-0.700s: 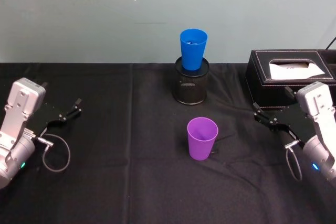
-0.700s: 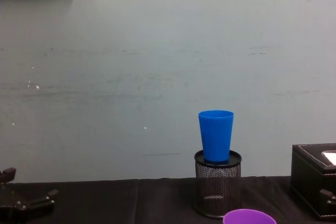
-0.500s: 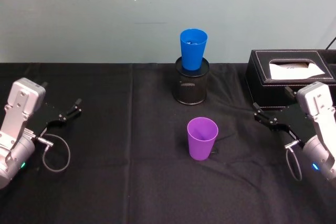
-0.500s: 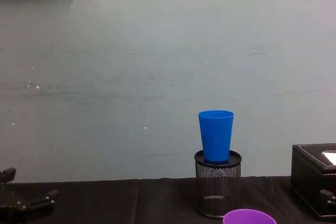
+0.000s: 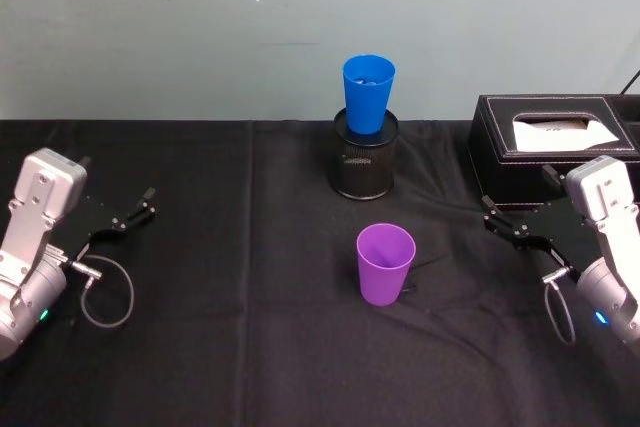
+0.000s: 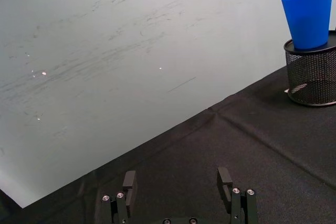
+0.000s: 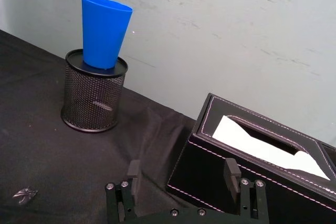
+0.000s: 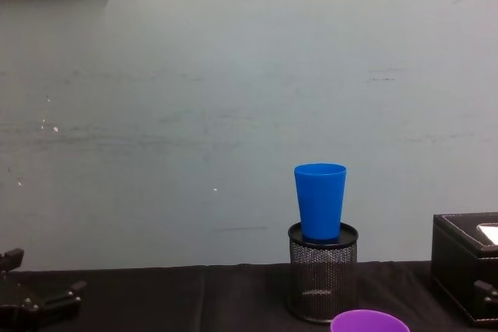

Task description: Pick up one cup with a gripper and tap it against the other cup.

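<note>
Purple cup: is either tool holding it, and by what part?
Nothing is held. The purple cup stands free; left tool and right tool are open.

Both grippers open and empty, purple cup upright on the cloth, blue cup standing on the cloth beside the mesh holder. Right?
Not quite: the blue cup sits on top of the mesh holder, not beside it, as the chest view shows. The rest holds.

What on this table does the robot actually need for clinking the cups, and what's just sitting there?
For the job:
purple cup, upright on the cloth
blue cup, standing on the mesh pen holder
left gripper and right gripper, both open, out at the sides

Just lying about:
the mesh pen holder itself
tissue box, back right
</note>
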`<state>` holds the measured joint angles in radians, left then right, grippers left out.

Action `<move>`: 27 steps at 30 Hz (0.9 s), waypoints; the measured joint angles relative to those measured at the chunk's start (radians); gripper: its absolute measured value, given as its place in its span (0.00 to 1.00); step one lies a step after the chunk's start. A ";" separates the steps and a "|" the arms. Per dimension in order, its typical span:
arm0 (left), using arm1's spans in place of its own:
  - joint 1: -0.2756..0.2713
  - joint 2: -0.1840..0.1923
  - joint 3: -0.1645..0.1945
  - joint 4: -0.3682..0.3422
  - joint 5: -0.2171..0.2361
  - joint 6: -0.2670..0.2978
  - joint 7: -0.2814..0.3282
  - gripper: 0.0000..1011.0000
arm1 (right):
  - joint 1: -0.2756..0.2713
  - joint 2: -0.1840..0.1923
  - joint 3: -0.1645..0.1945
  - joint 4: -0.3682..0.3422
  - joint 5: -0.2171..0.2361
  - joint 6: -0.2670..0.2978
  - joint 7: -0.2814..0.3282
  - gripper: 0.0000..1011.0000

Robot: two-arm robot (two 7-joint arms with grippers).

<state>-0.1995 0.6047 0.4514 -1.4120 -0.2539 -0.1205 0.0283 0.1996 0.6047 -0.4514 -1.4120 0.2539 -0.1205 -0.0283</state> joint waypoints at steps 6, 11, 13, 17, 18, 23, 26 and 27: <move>0.000 0.000 0.000 0.000 0.000 0.000 0.000 0.99 | 0.000 0.000 0.000 0.000 0.000 0.000 0.000 0.99; 0.000 0.000 0.000 0.000 0.000 0.000 0.000 0.99 | 0.000 0.000 0.000 0.000 0.000 0.000 0.000 0.99; 0.000 0.000 0.000 0.000 0.000 0.000 0.000 0.99 | 0.000 0.000 0.000 0.000 0.000 0.000 0.000 0.99; 0.000 0.000 0.000 0.000 0.000 0.000 0.000 0.99 | 0.000 0.000 0.000 0.000 0.000 0.000 0.000 0.99; 0.000 0.000 0.000 0.000 0.000 0.000 0.000 0.99 | 0.000 0.000 0.000 0.000 0.000 0.000 0.000 0.99; 0.000 0.000 0.000 0.000 0.000 0.000 0.000 0.99 | -0.010 0.006 0.018 -0.017 -0.001 -0.033 0.005 0.99; 0.000 0.000 0.000 0.000 0.000 0.000 0.000 0.99 | -0.041 0.017 0.045 -0.063 0.005 -0.061 0.007 0.99; 0.000 0.000 0.000 0.000 0.000 0.000 0.000 0.99 | -0.051 0.020 0.051 -0.075 0.008 -0.067 0.009 0.99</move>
<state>-0.1995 0.6047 0.4514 -1.4120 -0.2539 -0.1205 0.0283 0.1487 0.6246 -0.4001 -1.4868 0.2618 -0.1880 -0.0197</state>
